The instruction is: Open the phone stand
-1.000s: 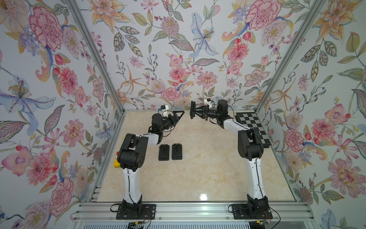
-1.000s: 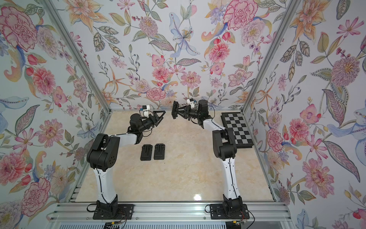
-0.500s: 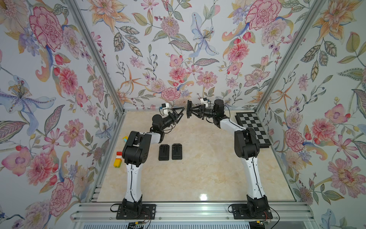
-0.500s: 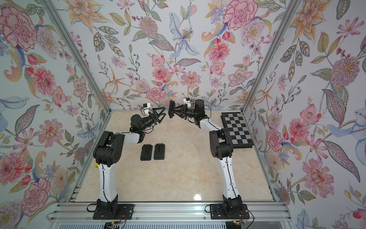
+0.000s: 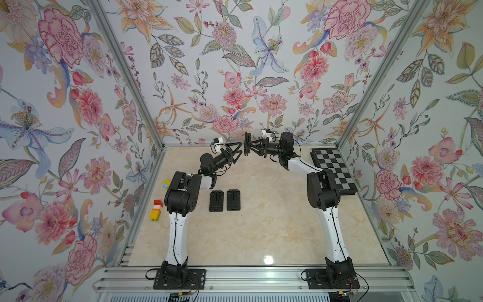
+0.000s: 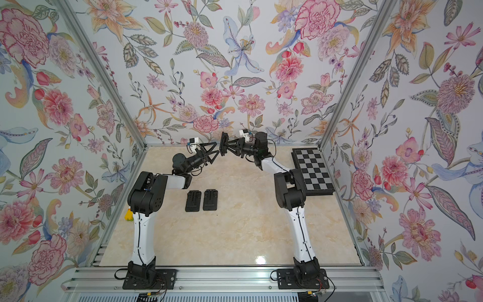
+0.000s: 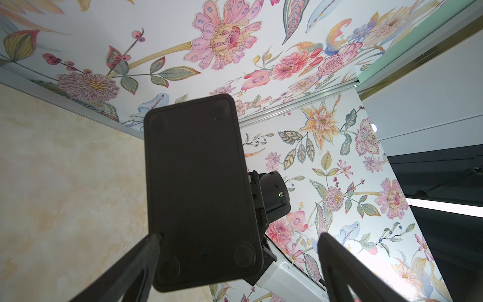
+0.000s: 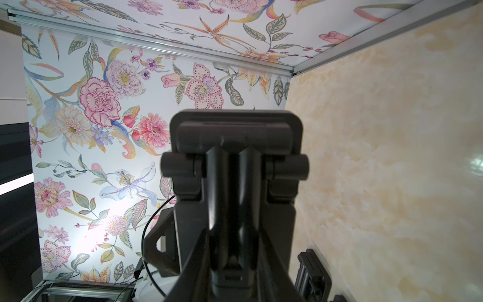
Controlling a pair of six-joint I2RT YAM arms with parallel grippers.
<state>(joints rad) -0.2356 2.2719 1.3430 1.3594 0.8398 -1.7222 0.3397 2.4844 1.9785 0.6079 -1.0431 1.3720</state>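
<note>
Airborne over the worktop's back edge, right gripper clamps the stand; left gripper gapes close by; stand looks folded, unopened.

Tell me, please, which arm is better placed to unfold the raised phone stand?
Left, probably: the open left gripper is at the plate of the phone stand; the right gripper is holding it.

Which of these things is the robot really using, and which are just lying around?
For the job:
black phone stand, held up in the air by the right pincer; left pincer, open beside it.

Just lying about:
two flat stands on the table, perhaps spares; chessboard; toy bricks.
</note>
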